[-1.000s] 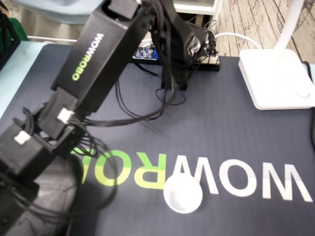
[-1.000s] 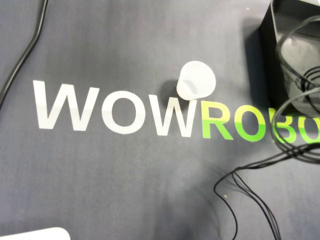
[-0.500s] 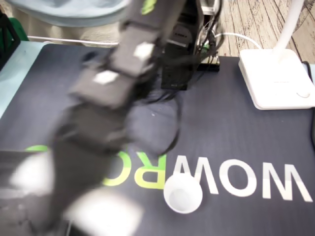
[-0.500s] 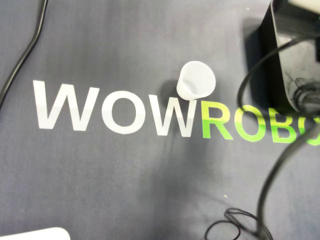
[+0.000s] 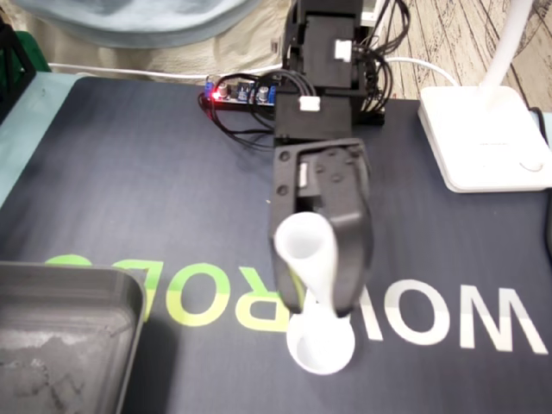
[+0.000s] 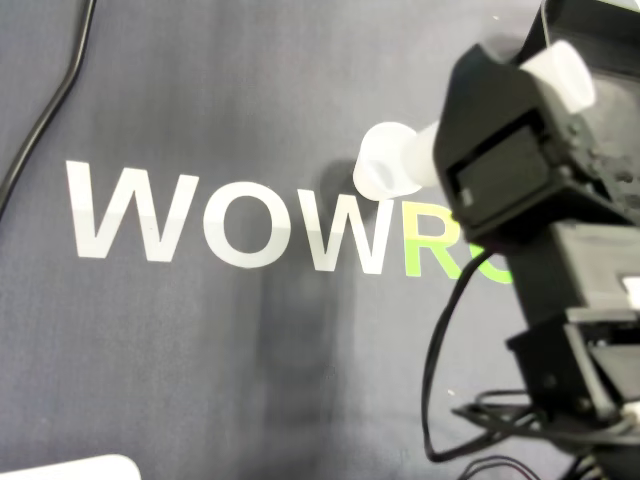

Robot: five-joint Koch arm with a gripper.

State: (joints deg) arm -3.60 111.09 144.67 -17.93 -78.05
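Partly hiding white cup [image 5: 320, 354]: fingers [image 5: 317, 274]

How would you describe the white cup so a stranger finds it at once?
Find the dark mat with the big WOWROBO lettering. The cup stands at the lettering's middle, where white letters meet green ones. It is small, round and open; the white base farther off is flat and squarish.

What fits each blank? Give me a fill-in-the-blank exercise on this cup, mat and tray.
The cup on the dark mat is ___ in colour.
The mat's lettering runs from white into ___.
In the fixed view, the grey tray lies at the lower ___ corner.
The tool reaches down toward the ___.
Missing words: white; green; left; cup.
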